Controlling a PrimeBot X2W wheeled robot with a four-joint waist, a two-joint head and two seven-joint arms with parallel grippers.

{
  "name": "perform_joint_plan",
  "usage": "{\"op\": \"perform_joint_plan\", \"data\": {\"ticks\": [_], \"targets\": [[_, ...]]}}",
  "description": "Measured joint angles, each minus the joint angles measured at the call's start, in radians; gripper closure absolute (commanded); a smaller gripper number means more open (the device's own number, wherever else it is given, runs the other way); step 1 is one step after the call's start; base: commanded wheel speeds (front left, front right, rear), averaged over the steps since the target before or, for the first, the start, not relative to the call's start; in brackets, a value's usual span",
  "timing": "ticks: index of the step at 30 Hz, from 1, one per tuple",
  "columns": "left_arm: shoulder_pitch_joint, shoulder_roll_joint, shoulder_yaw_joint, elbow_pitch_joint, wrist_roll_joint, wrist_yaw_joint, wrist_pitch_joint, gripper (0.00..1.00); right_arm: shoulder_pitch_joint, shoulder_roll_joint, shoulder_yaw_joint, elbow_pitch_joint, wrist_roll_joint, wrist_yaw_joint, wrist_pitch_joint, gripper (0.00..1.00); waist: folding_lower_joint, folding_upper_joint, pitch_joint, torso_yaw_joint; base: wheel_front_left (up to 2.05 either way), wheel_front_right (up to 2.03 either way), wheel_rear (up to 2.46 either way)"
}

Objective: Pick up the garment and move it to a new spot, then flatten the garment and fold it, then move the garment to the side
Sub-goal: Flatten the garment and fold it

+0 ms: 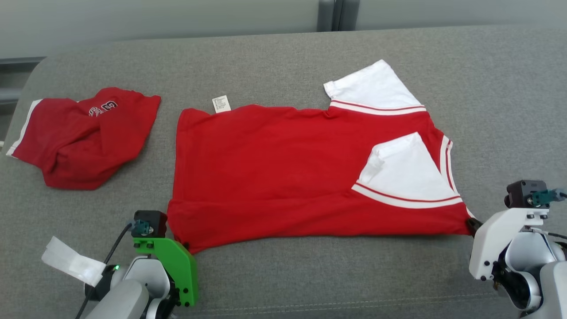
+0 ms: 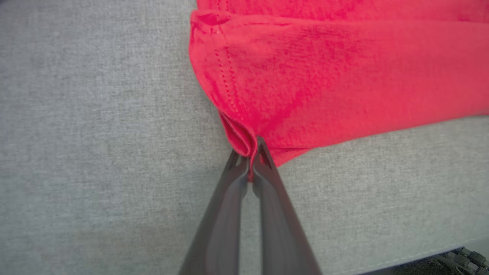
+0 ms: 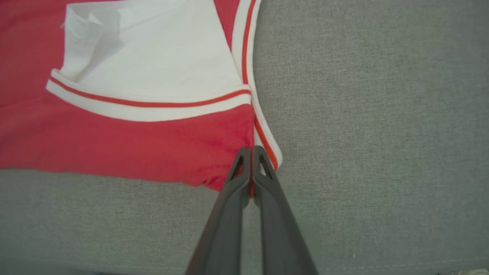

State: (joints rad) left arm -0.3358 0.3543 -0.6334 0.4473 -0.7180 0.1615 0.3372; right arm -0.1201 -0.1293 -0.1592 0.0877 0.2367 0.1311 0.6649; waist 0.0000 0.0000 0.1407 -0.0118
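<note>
Over on the far left, a crumpled red piece of clothing (image 1: 84, 137) with white trim is lying bunched on the grey upholstered surface (image 1: 310, 274), well apart from the main work. Nearer the robot, by its left arm, a white strip (image 1: 73, 261) of tape or paper is sticking out. The left gripper (image 2: 250, 152) is clenching the near left corner of the garment (image 1: 274, 168), its two dark fingers pressed together with a fold of stitched red hem caught between them. The garment, a red shirt, is lying spread across the middle of the surface, mostly flat. A small white label (image 1: 221, 103) is poking out at its far edge near the left corner. Further right, one white sleeve (image 1: 376, 86) is sticking out past the far edge, and the other white sleeve (image 1: 405, 168) is lying folded in over the red body. At the right, the right gripper (image 3: 250, 152) is pinching the near right corner, its jaws closed on the red cloth just beside the white-and-red striped trim.
</note>
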Motion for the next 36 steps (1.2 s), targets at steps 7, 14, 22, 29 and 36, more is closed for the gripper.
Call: {"op": "perform_joint_plan", "data": {"ticks": [7,14,22,29,36], "targets": [[0.069,0.035,0.001,-0.089,-0.041,0.011,0.065,1.0,0.082,0.028,-0.028,-0.06,0.008,0.0,0.002,1.0,0.0,0.0,-0.036,-0.028,0.0,0.0,0.0],[0.129,0.069,-0.002,-0.181,-0.068,0.042,0.13,1.0,0.133,0.052,-0.042,-0.086,0.014,0.0,0.002,1.0,0.0,0.0,-0.054,-0.036,0.0,0.0,0.0],[0.183,0.075,-0.001,-0.234,-0.092,0.067,0.146,1.0,0.157,0.067,-0.06,-0.077,0.017,0.0,0.007,1.0,0.0,0.0,-0.063,-0.03,0.0,0.0,0.0],[0.205,0.08,0.007,-0.24,-0.089,0.076,0.102,0.0,0.174,0.076,-0.078,-0.061,0.041,0.0,0.005,0.0,0.0,0.0,-0.081,-0.024,0.0,0.0,0.0],[0.226,0.057,0.059,-0.227,-0.079,0.08,-0.073,0.0,0.173,0.078,-0.152,-0.047,0.078,0.0,-0.125,0.0,0.0,0.0,-0.113,-0.013,0.0,0.0,0.0]]}}
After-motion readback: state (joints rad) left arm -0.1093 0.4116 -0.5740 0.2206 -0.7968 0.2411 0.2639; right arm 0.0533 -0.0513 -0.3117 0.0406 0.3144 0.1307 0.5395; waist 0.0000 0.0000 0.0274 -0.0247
